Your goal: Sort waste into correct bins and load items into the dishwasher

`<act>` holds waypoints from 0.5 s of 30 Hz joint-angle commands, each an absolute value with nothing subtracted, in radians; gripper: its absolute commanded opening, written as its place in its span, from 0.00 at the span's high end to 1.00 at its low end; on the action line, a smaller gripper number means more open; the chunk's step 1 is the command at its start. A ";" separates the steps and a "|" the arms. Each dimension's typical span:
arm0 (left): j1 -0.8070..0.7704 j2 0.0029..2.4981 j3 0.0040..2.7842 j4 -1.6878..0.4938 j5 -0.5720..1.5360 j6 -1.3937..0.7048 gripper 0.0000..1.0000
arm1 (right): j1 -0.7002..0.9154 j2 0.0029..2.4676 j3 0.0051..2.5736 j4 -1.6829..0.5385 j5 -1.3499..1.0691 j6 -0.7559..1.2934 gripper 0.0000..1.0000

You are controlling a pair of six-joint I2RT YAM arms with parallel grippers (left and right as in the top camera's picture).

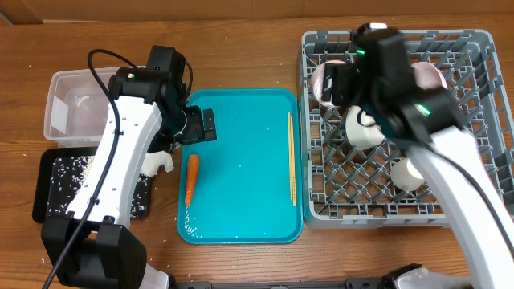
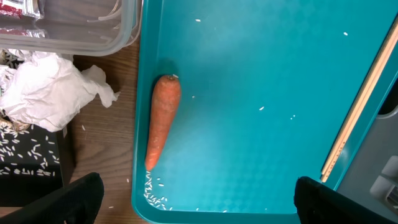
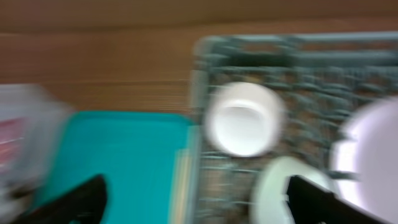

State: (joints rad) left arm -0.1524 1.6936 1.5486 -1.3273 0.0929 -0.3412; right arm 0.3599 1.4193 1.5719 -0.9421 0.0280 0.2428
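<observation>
The orange carrot (image 2: pixel 163 118) lies on the teal tray (image 2: pixel 261 74) near its left edge, with rice grains (image 2: pixel 155 194) by its tip. My left gripper (image 2: pixel 199 208) hovers open above the tray, empty, and sits over the tray's back left corner (image 1: pixel 199 127). The clear tub (image 1: pixel 76 108) holds a red wrapper (image 2: pixel 18 9). A crumpled napkin (image 2: pixel 43 90) rests beside the black tray (image 1: pixel 56 185), which holds rice. My right gripper (image 3: pixel 199 206) is open and empty above the grey dish rack (image 1: pixel 401 205). White bowls (image 3: pixel 244 119) and a plate (image 3: pixel 367 149) stand in the rack.
Wooden chopsticks (image 1: pixel 291 156) lie along the teal tray's right side, next to the rack. A small white cup (image 1: pixel 405 172) stands in the rack's middle. The right wrist view is blurred by motion. Bare wooden table shows behind the tray.
</observation>
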 commanded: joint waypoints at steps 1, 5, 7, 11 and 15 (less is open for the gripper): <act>-0.151 1.694 1.544 -1.327 0.101 -0.344 0.00 | 0.360 1.309 1.586 -0.947 -0.320 0.262 0.00; -0.151 1.694 1.544 -1.327 0.101 -0.344 0.00 | 0.360 1.227 1.586 -0.968 -0.323 0.125 0.00; -0.151 1.694 1.544 -1.327 0.101 -0.344 0.00 | 0.360 1.208 1.586 -0.964 -0.327 0.108 0.00; -0.151 1.694 1.544 -1.327 0.101 -0.344 0.00 | 0.359 1.201 1.585 -1.013 -0.315 0.126 0.00; -0.150 1.694 1.544 -1.327 0.101 -0.344 0.00 | 0.358 1.222 1.584 -1.060 -0.179 0.127 0.00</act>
